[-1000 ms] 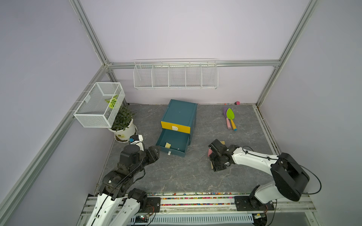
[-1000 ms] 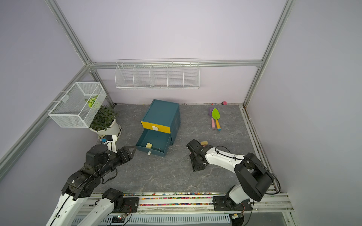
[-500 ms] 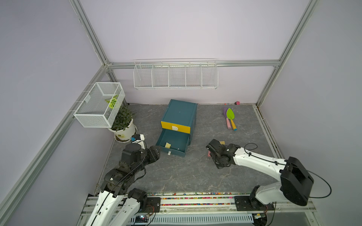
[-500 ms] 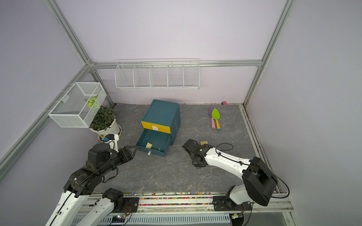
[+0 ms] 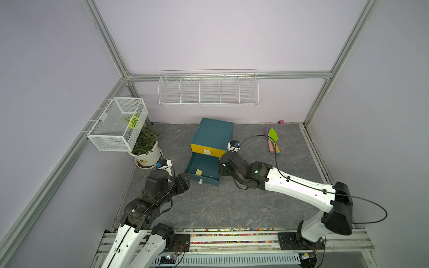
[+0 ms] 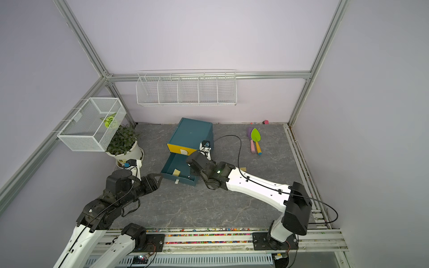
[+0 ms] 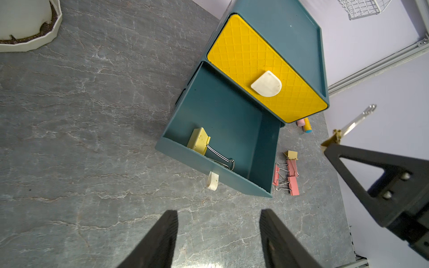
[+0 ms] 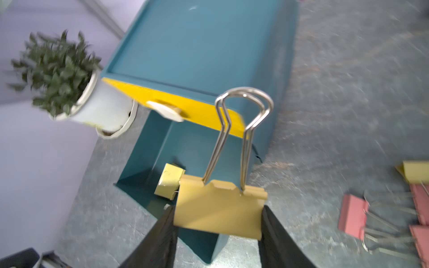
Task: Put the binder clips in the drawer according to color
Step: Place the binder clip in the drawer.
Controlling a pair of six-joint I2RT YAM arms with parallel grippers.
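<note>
The mustard-yellow metal binder clip (image 8: 220, 204) is sitting crosswise between the black fingers of my right gripper (image 8: 218, 222), which is pinching it by its two ends. Its silver wire handles are pointing ahead toward the teal cabinet (image 8: 197, 46). The pulled-out dark-teal plastic drawer (image 8: 148, 150) is lying just ahead of and below the clip, with a paler yellow clip (image 8: 169, 181) already lying inside. My left gripper (image 7: 218, 232) is hovering spread and empty before the drawer front, so I am judging my right arm the nearer one for the drop.
</note>
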